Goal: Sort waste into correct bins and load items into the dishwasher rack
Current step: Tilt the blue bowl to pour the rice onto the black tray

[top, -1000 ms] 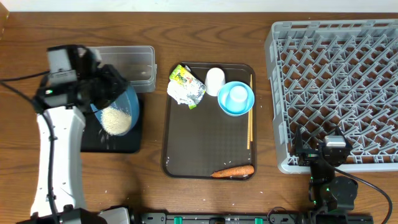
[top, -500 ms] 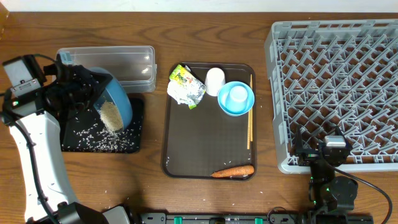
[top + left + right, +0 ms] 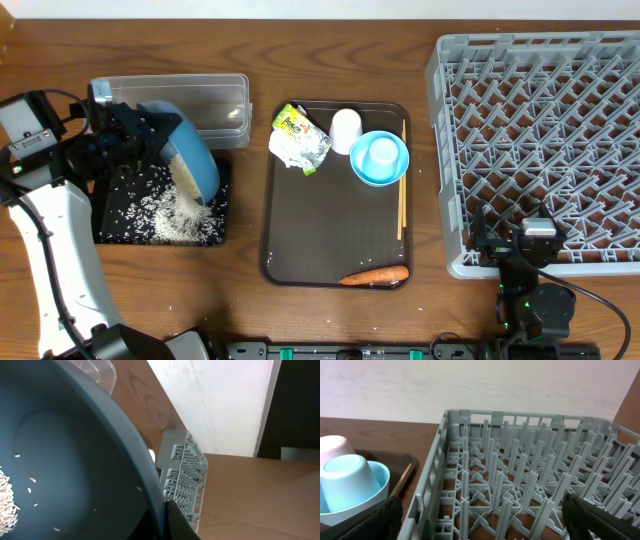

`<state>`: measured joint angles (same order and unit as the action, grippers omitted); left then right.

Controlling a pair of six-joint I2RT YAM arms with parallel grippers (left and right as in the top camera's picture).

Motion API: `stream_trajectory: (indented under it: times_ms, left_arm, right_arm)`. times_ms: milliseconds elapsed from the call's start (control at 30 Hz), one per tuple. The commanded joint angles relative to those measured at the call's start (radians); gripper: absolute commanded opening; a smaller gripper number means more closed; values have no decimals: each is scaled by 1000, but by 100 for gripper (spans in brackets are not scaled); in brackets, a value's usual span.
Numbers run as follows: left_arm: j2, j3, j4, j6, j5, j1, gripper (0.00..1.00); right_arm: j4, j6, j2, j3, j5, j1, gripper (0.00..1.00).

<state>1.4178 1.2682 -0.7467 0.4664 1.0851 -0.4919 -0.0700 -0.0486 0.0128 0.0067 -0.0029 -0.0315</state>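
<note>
My left gripper [image 3: 135, 140] is shut on the rim of the dark blue dish [image 3: 190, 160] and holds it steeply tilted over the black tray [image 3: 222, 180]. White rice [image 3: 175, 215] lies piled and scattered on that tray. In the left wrist view the dish [image 3: 75, 460] fills the left half of the frame with a few grains [image 3: 5, 505] left in it. The clear tub [image 3: 215, 105] sits just behind. The wrappers [image 3: 300, 140], white cup [image 3: 346, 128], light blue bowl [image 3: 380, 158], chopsticks [image 3: 402, 200] and carrot [image 3: 375, 276] lie on the brown serving tray. My right gripper [image 3: 520, 250] is open and empty at the front edge of the grey rack [image 3: 540, 140].
The brown serving tray [image 3: 330, 240] sits in the middle between the bins and the rack. A few rice grains lie on the table near the front left edge. The right wrist view shows the rack's pegs [image 3: 520, 475] and the light blue bowl [image 3: 350, 490].
The left arm swung left and tipped the dish steeper. The rice slid out of the dish onto the black tray. The right arm has not moved.
</note>
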Motion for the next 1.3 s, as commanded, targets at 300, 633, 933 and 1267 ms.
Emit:
stream_trajectory:
  times_ms: [300,633,933,1267]
  left_arm:
    - [26,-2,14,-16,105,-155,6]
    - [150,-4,-56,-80,263,-166,6]
    - [169,-4,-37,-102,380,-175,6]
    - [169,-4,-169,-153,338,-232,6]
  right_arm:
    - [-5,-13,-5,-2,10,18,99]
    - [-5,-13,-5,-2,10,18,99]
    - [-5,-13,-5,-2,10,18,99]
    - [-5,-13,-5,-2,10,18,99]
